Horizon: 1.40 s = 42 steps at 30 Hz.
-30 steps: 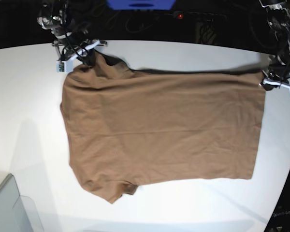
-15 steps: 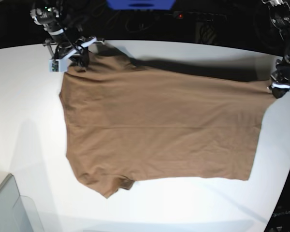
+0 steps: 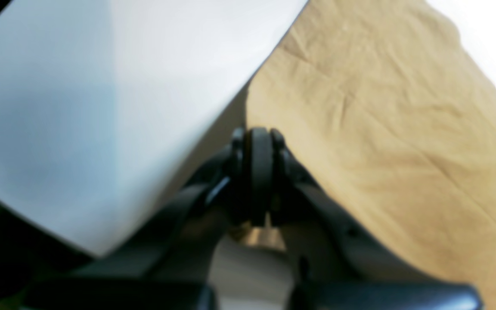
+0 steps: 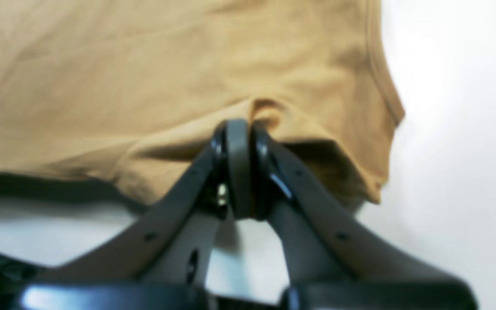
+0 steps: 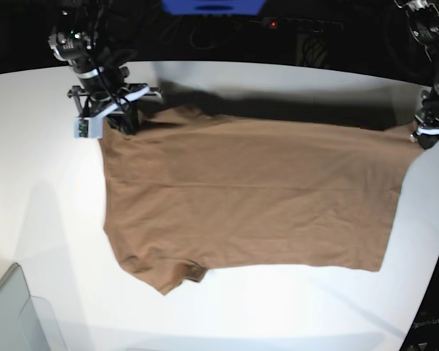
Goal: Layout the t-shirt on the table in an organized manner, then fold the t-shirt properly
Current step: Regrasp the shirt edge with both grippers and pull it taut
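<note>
Base view: both grippers, left gripper [image 5: 427, 135] and right gripper [image 5: 115, 117], clamped on tan-brown cloth t-shirt [image 5: 249, 201], spreading over white table's [image 5: 44, 146] middle; next, lowering flat.

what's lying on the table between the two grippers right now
Only the t-shirt, stretched from the right gripper to the left gripper; nothing else lies on that stretch of table, per the base view.

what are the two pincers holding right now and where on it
Both hold the t-shirt: the right pincer pinches the shoulder by the sleeve, the left pincer a hem corner.
</note>
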Tool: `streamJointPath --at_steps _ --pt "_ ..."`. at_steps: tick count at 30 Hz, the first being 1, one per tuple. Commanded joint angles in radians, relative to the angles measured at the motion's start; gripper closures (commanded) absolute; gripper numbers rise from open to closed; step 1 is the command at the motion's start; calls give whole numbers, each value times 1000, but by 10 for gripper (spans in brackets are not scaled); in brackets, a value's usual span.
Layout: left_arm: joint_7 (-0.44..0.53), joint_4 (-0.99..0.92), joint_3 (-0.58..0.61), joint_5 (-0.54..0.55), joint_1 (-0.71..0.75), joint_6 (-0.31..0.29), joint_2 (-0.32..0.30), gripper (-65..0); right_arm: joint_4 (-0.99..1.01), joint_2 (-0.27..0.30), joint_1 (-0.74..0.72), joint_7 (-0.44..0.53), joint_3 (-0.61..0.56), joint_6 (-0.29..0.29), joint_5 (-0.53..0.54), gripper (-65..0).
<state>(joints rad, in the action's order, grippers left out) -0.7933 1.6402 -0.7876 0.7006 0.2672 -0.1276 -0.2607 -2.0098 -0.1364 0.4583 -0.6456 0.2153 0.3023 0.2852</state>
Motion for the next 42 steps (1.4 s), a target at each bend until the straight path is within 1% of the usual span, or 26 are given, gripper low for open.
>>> streamJointPath --at_steps 1,6,10,14,16,20,24,30,38,42 --pt "18 -4 -6 4 -4 1 -22 -1 -15 -2 -19 22 0 8 12 0" --pt "18 -88 6 4 -84 3 -25 -1 -12 -2 -94 22 0 8 9 0" --pt "18 -134 64 4 -139 10 -41 -1 28 1 -155 22 -3 8 7 0" --pt "18 -159 121 3 -200 12 -42 -1 88 1 -215 22 -6 8 7 0" --pt "18 -171 136 -17 -227 12 -55 -1 113 1 -243 22 -6 8 7 0" --pt "18 -202 182 -104 -297 12 -62 -1 174 4 -303 22 -1 8 6 0" --pt "18 -268 185 -195 -377 6 -62 -1 245 30 -356 22 -1 4 6 0" --pt "18 -351 185 -259 -460 3 -64 -1 320 63 -407 27 0 4 6 0" --pt "22 -449 185 -267 -500 3 -59 -1 341 67 -448 23 -7 4 6 0" --pt "27 -463 193 -267 -510 3 -62 -3 350 67 -473 22 -7 4 6 0"
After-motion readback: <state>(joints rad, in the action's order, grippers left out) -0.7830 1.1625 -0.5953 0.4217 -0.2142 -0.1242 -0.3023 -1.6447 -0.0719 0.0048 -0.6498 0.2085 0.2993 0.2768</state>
